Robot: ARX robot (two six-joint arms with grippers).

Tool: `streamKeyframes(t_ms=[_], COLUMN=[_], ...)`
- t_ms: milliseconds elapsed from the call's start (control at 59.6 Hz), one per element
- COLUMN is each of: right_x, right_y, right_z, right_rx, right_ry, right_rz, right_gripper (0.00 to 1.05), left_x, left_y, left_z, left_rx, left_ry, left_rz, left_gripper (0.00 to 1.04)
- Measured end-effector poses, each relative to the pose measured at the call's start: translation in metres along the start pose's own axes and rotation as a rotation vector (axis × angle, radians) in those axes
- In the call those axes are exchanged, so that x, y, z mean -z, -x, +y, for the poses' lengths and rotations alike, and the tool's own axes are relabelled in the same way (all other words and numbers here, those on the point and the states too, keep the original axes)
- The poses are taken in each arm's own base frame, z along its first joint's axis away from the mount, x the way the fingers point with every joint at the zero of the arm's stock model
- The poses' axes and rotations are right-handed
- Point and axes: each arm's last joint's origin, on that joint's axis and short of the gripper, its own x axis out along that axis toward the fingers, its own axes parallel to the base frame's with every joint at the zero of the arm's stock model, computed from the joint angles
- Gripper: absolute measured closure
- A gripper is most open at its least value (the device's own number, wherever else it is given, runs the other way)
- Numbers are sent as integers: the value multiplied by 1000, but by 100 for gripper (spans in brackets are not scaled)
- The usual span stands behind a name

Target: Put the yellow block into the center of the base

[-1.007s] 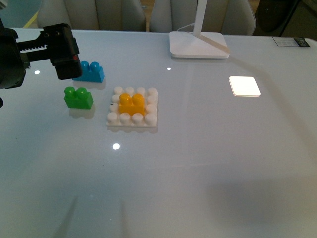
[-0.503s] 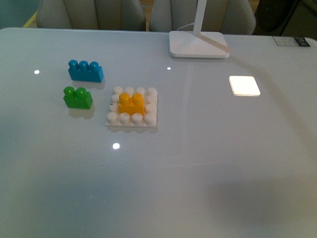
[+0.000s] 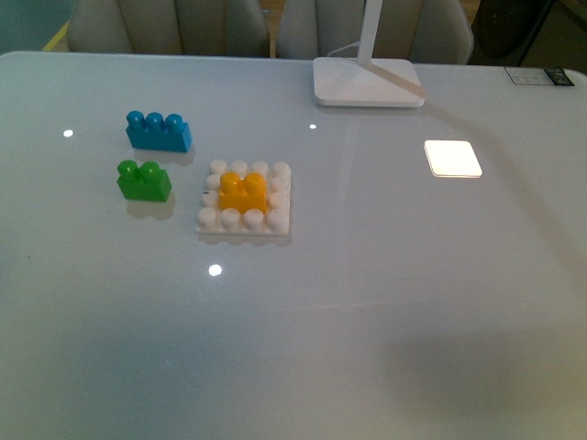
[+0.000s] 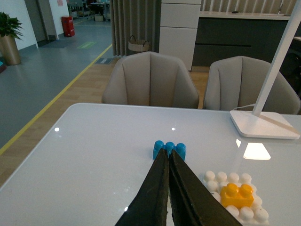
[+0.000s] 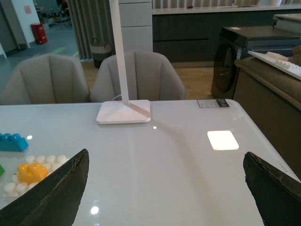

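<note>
Yellow block [image 3: 243, 192]: seated centre of base [image 3: 246, 223], ahead of retracted left claw [image 4: 168, 157], closed, empty. Right claw [image 5: 164, 188]: wide open, empty. Insertion apparently complete.

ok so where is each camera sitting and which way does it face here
Front view: on the robot's body, looking down across the table at the yellow block seated in the base; no arm shows.
Left wrist view: behind the left hand, whose fingers meet, facing the blue brick and chairs.
Right wrist view: behind the right hand, fingers wide apart, facing the lamp foot.
All three views show the yellow block in the base.
</note>
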Motion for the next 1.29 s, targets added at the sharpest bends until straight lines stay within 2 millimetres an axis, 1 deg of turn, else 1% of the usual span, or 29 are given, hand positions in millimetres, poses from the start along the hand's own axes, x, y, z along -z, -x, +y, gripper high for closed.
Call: streamKeyframes(t_ms=[269, 571, 1175, 1225, 1292], right_x=[0, 0, 0, 0, 0], right_y=[0, 0, 0, 0, 0], right_z=[0, 0, 0, 0, 0], right_rx=[0, 0, 0, 0, 0], right_ry=[0, 0, 0, 0, 0], right_rz=[0, 0, 0, 0, 0], right_gripper=[9, 9, 9, 9, 9], left_x=[0, -6, -6, -1, -2], left_y=[16, 32, 49, 56, 59], left_z=[0, 0, 0, 0, 0], left_rx=[-1, -1, -1, -1, 0], left_ry=[0, 0, 0, 0, 0], left_rz=[2, -16, -20, 14, -6], left_gripper=[102, 102, 102, 102, 102])
